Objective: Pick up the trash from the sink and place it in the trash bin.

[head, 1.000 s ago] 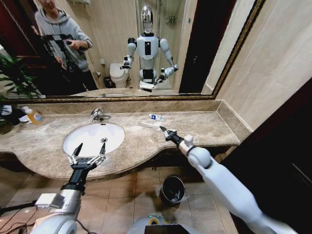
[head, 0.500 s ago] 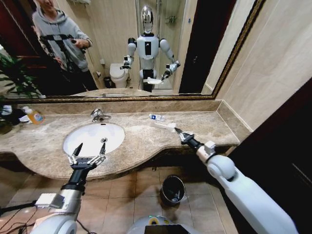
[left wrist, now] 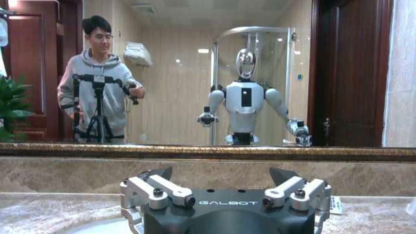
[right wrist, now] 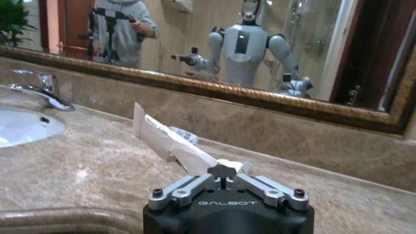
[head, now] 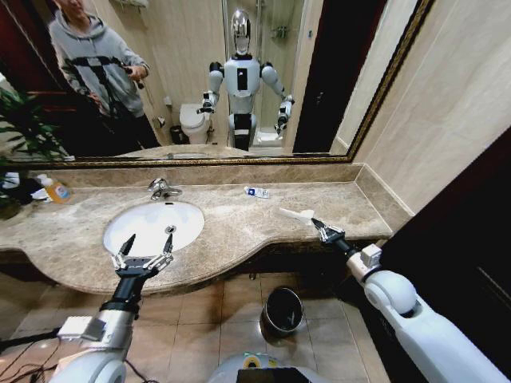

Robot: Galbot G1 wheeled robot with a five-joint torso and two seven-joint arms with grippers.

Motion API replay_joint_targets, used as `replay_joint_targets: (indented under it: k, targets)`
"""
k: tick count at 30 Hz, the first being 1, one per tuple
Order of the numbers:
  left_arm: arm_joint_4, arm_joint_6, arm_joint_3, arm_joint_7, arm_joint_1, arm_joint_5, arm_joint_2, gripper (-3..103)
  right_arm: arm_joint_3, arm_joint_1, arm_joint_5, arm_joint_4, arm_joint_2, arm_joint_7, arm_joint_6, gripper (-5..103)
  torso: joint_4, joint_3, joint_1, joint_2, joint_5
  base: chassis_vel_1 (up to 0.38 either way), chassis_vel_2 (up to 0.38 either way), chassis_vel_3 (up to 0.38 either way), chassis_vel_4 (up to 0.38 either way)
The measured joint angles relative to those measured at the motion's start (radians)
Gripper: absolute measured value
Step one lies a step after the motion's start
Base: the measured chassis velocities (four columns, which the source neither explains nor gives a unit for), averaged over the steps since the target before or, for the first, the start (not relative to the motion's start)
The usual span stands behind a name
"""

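Observation:
My right gripper [head: 323, 230] is shut on a white sachet [head: 295, 214], a piece of the trash, and holds it over the right front part of the marble countertop [head: 239, 227]. In the right wrist view the sachet [right wrist: 161, 140] sticks up from the shut gripper [right wrist: 223, 171]. The white oval sink [head: 152, 225] lies to the left, and its basin looks bare. My left gripper [head: 144, 254] hangs open over the sink's front rim, holding nothing. The round dark trash bin [head: 282, 309] stands on the floor below the counter, left of and below the right gripper. A white-and-blue tube [head: 256, 192] lies by the mirror.
A chrome faucet [head: 162, 188] stands behind the sink. An orange-yellow soap bottle [head: 54, 190] sits at the far left of the counter. A wall and a dark door close in on the right. The tiled floor [head: 200, 319] around the bin is open.
My right arm has swung to the right and back toward the counter's front edge, carrying the sachet with it. The left arm has not moved.

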Motion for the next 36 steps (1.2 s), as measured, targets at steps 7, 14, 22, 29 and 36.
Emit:
replay_joint_targets:
  k: [7, 14, 22, 29, 36]
  targets:
    - [0.000, 0.000, 0.000, 0.000, 0.000, 0.000, 0.000, 100, 0.079, -0.120, 0.009, -0.013, 0.023, -0.031, 0.080, 0, 0.0000, 0.000, 0.000, 0.000, -0.0002, 0.000, 0.000, 0.000, 0.000]
    - [0.000, 0.000, 0.000, 0.000, 0.000, 0.000, 0.000, 100, 0.092, -0.239, -0.020, -0.046, 0.058, -0.064, 0.241, 0, -0.0001, 0.000, 0.000, 0.000, -0.0001, 0.000, 0.000, 0.000, 0.000]
    - [0.000, 0.000, 0.000, 0.000, 0.000, 0.000, 0.000, 100, 0.079, -0.356, -0.074, -0.070, 0.103, -0.065, 0.330, 0, -0.0001, 0.000, 0.000, 0.000, -0.0002, 0.000, 0.000, 0.000, 0.000]
    - [0.000, 0.000, 0.000, 0.000, 0.000, 0.000, 0.000, 100, -0.003, -0.357, -0.159, -0.164, 0.132, -0.061, 0.362, 0, -0.0001, 0.000, 0.000, 0.000, 0.0000, 0.000, 0.000, 0.000, 0.000]
    - [0.000, 0.000, 0.000, 0.000, 0.000, 0.000, 0.000, 100, -0.091, -0.287, -0.211, -0.299, 0.143, -0.054, 0.347, 0, 0.0000, 0.000, 0.000, 0.000, -0.0005, 0.000, 0.000, 0.000, 0.000]
